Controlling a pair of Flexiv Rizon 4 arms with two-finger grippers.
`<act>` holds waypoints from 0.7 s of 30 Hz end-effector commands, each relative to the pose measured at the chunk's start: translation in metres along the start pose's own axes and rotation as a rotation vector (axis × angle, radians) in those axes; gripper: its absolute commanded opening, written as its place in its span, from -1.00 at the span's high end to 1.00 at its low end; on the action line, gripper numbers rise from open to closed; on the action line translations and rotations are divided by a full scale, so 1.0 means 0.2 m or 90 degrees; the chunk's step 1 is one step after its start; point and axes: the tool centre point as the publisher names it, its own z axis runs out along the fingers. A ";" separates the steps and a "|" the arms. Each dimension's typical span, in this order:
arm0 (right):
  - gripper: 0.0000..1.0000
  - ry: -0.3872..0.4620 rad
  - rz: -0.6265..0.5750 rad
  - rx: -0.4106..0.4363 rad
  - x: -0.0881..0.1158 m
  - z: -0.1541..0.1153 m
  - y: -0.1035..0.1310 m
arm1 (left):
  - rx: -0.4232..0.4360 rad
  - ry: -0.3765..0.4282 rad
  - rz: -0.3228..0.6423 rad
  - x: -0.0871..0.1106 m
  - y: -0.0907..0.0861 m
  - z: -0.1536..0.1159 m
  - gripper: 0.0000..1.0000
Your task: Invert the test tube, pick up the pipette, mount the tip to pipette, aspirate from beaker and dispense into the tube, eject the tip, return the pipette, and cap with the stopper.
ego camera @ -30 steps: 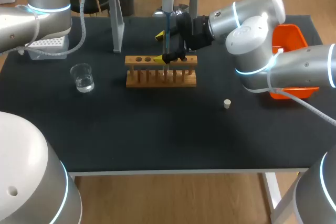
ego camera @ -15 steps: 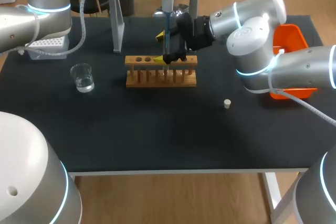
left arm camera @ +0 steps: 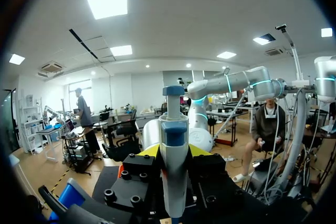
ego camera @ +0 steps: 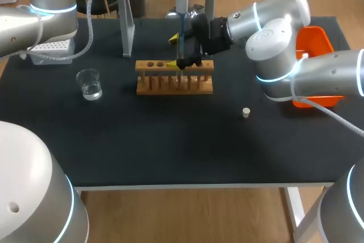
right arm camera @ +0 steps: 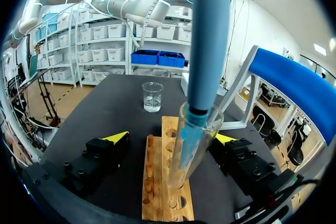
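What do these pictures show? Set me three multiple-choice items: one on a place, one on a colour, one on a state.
1. Relative to the rack, the stopper is:
A. on top of it
B. on the table to its right, nearer the front edge
C. on the table to its left

2. The bin at the table's right edge is:
A. orange
B. green
C. white

3. The pipette is:
A. lying flat on the table
B. standing free, untouched
C. held in the left gripper, its end inside the tube

Answers:
1. B, as the head view shows it alone on the dark top, right of the rack.
2. A, as its walls are bright orange.
3. C, as the left wrist view shows fingers on both its sides and the right wrist view shows its end in the tube's mouth.
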 end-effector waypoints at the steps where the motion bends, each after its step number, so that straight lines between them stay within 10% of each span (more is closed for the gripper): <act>1: -1.00 -0.001 0.000 0.001 0.00 -0.01 0.00 | -0.002 0.003 0.000 -0.01 -0.01 0.00 1.00; 21: -1.00 -0.001 0.000 0.001 0.00 -0.01 0.00 | -0.008 0.003 0.001 -0.01 -0.06 0.02 1.00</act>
